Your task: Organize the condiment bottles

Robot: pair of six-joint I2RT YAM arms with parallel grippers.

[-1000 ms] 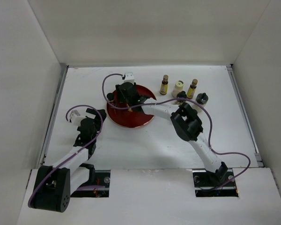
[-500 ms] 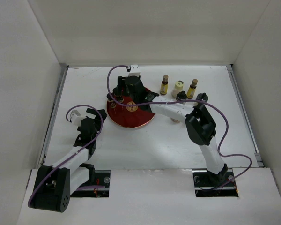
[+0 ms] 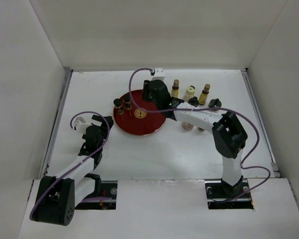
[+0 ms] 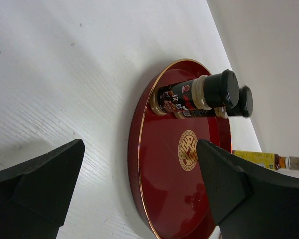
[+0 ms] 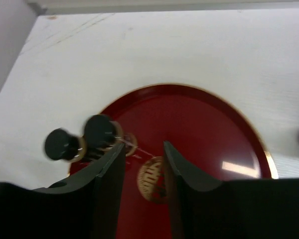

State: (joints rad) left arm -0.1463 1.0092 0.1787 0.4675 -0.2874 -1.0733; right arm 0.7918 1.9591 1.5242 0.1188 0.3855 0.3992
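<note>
Narrowly parted and holding nothing, the jaws of the right gripper (image 5: pixel 143 147) hang over the far right part of the red tray (image 3: pixel 144 127). The left gripper (image 4: pixel 139 149) sits off the tray's near left side, its jaws wide and empty. The condiment bottles are split. Two dark bottles with black caps (image 3: pixel 118 104) stand side by side at the tray's far left rim, and the rest stand on the desk (image 3: pixel 164 154) to the tray's right.

The main risk lies with the right arm, which stretches across the desk from the near right. Its forearm passes directly over a pinkish item (image 3: pixel 187 126), and a careless swing toward the far row could topple that or the black-capped jars beside it. The amber bottles are tall and slim and would likely tip at a glancing touch. Jaws this narrow would probably need to widen before taking one.

Counted:
- one tray, with two dark bottles on it
- two amber bottles with gold caps (image 3: pixel 175 88)
- one cream bottle (image 3: pixel 190 92) between them
- two low black-capped jars (image 3: pixel 215 103)
- at least one pinkish item, partly hidden under the arm, so its kind cannot be told
</note>
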